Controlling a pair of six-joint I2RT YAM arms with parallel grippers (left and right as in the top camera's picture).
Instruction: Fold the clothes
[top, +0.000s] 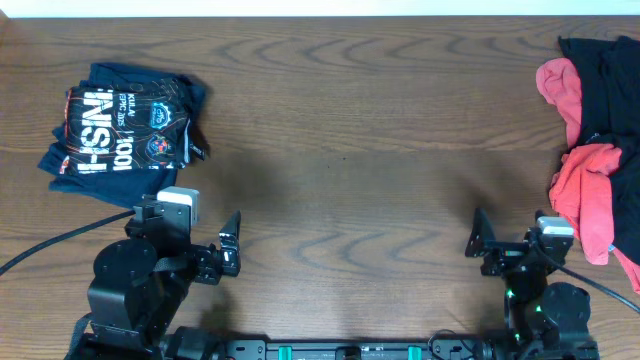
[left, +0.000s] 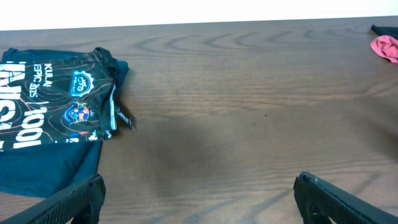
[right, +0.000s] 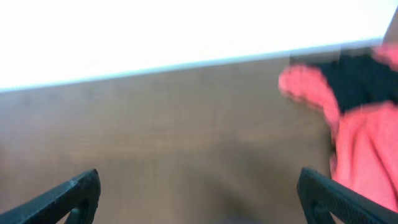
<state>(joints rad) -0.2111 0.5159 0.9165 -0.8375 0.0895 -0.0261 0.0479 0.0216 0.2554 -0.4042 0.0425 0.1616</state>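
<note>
A folded black jersey (top: 120, 130) with white lettering and logos lies on a navy piece (top: 60, 160) at the table's far left. The left wrist view shows that jersey (left: 56, 99) over the navy cloth (left: 43, 168). A loose heap of clothes, coral-red (top: 590, 185) and black (top: 610, 90), sits at the right edge, blurred in the right wrist view (right: 364, 149). My left gripper (top: 225, 250) (left: 199, 199) hangs open and empty near the front edge, right of the folded stack. My right gripper (top: 482, 245) (right: 199, 193) is open and empty, left of the heap.
The brown wooden table (top: 350, 130) stretches between the stack and the heap. A black cable (top: 50, 250) runs off to the left of the left arm. The table's far edge meets a white background.
</note>
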